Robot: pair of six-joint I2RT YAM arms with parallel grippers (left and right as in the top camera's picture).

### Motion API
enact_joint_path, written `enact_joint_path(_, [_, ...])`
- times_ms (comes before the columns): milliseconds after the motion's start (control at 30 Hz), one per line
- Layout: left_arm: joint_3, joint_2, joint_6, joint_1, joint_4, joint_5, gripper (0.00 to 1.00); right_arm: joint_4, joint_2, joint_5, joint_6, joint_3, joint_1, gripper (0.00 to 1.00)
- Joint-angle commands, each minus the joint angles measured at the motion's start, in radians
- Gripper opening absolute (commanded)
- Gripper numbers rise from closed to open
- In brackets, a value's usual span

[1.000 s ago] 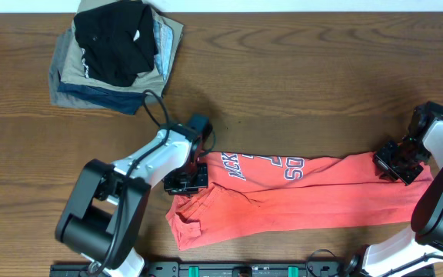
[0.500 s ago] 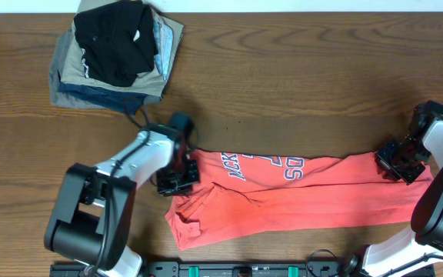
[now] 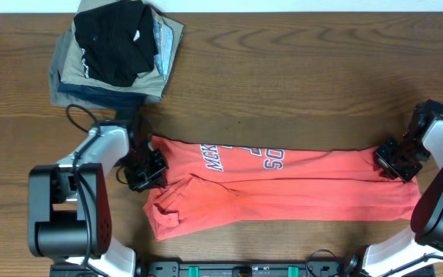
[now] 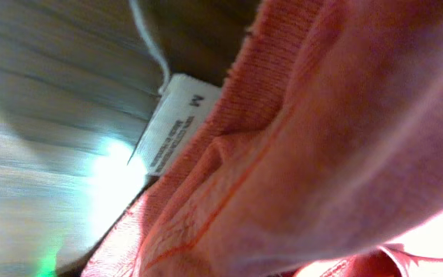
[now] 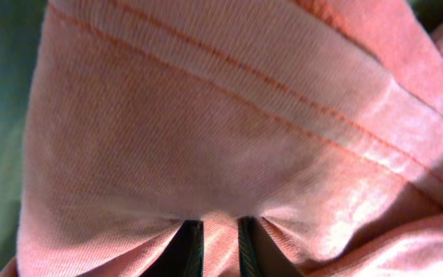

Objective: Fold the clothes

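1. The overhead picture is bright and sharp, lit evenly from above.
2. Soft little shadows lie on the table (image 3: 298,69) beside the left arm (image 3: 104,146) and the pile of folded clothes (image 3: 114,58).
3. The left wrist picture is very close and blurry; the T-shirt (image 4: 321,138) looks smeared, and white glare shines at the left.
4. The right wrist picture shows the weave sharply. Its left edge is dim and greenish, maybe from shade.

left arm: folded near-left, forearm reaching right | left gripper (image 3: 146,168): low, pinching T-shirt (image 3: 306,196) at left end | right arm: folded far right | right gripper (image 3: 397,160): low, part open at T-shirt right end
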Motion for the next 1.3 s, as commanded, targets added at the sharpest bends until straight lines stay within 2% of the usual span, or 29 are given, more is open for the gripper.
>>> enact_joint_path(0, [0.030, 0.053, 0.040, 0.053, -0.027, -0.225, 0.06, 0.012, -0.019, -0.077, -0.024, 0.023, 0.004, 0.18])
enact_joint_path(167, [0.158, 0.052, 0.058, 0.056, -0.160, -0.229, 0.06, -0.065, -0.034, -0.119, -0.040, 0.143, -0.005, 0.24])
enact_joint_path(267, [0.219, 0.050, 0.061, 0.056, -0.210, -0.240, 0.06, -0.135, -0.041, -0.120, -0.065, 0.240, -0.032, 0.41])
enact_joint_path(333, [0.237, 0.050, 0.061, 0.056, -0.211, -0.240, 0.11, -0.188, -0.043, -0.120, -0.080, 0.312, -0.055, 0.56])
enact_joint_path(367, [0.238, 0.050, 0.061, 0.056, -0.206, -0.240, 0.17, -0.208, -0.043, -0.120, -0.101, 0.348, -0.068, 0.73])
enact_joint_path(400, [0.238, 0.050, 0.061, 0.056, -0.204, -0.240, 0.25, -0.214, -0.043, -0.120, -0.115, 0.364, -0.076, 0.88])
enact_joint_path(433, [0.238, 0.050, 0.061, 0.056, -0.202, -0.240, 0.44, -0.217, -0.043, -0.119, -0.130, 0.375, -0.084, 0.99])
enact_joint_path(467, [0.238, 0.050, 0.061, 0.056, -0.201, -0.240, 0.66, -0.216, -0.043, -0.112, -0.135, 0.379, -0.095, 0.99])
enact_joint_path(500, [0.238, 0.050, 0.061, 0.056, -0.200, -0.240, 0.83, -0.215, -0.043, -0.093, -0.127, 0.377, -0.109, 0.99])
enact_joint_path(533, [0.238, 0.050, 0.061, 0.056, -0.200, -0.240, 0.92, -0.211, -0.042, -0.072, -0.110, 0.372, -0.122, 0.99])
enact_joint_path(600, [0.237, 0.050, 0.061, 0.056, -0.200, -0.240, 0.98, -0.185, -0.042, -0.048, -0.094, 0.347, -0.158, 0.99])
enact_joint_path(867, [0.233, 0.050, 0.061, 0.056, -0.192, -0.240, 0.98, -0.102, -0.040, -0.163, -0.193, 0.169, -0.299, 0.99])
enact_joint_path(1100, [0.233, 0.050, 0.061, 0.056, -0.182, -0.240, 0.98, -0.026, -0.040, -0.288, -0.314, 0.002, -0.310, 0.98])
enact_joint_path(1267, [0.233, 0.050, 0.061, 0.056, -0.182, -0.240, 0.98, -0.036, -0.040, -0.298, -0.334, -0.045, -0.310, 0.98])
